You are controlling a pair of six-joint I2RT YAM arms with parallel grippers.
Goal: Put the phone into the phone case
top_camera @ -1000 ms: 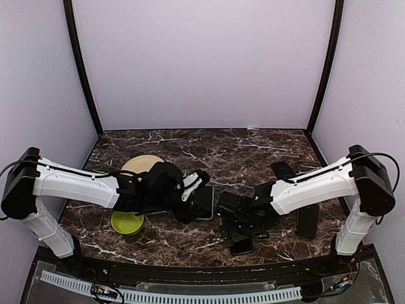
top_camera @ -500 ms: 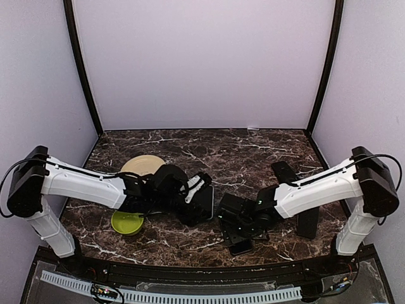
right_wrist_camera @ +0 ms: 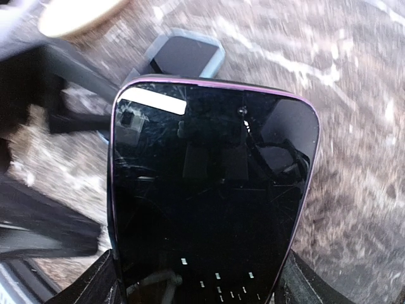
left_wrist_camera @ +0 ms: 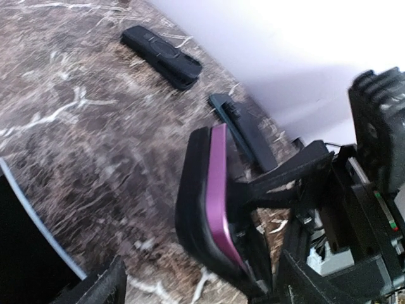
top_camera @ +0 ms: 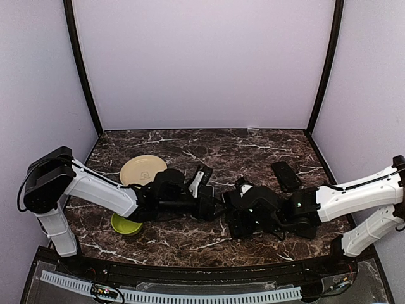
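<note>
The phone [right_wrist_camera: 209, 190] has a black cracked screen and a purple rim. My right gripper [right_wrist_camera: 199, 285] is shut on it across its width and holds it upright above the table. In the left wrist view the phone [left_wrist_camera: 218, 190] stands edge-on with a black layer against its back. My left gripper [left_wrist_camera: 202, 288] is open, its fingers wide apart on either side of the phone's lower end. Both grippers meet at the table's middle [top_camera: 219, 206]. A dark phone case with a pale grey rim [right_wrist_camera: 183, 56] lies flat just beyond the phone, close under the left wrist [left_wrist_camera: 25, 253].
A cream plate [top_camera: 142, 168] and a yellow-green bowl [top_camera: 126, 223] sit at the left beside my left arm. A black remote-like bar [top_camera: 286, 174] lies at the back right, also in the left wrist view [left_wrist_camera: 161, 50], with a dark slim device [left_wrist_camera: 243, 126] near it.
My right gripper has lifted the phone from the front of the table and carried it up. My left gripper has swung right to meet it.
</note>
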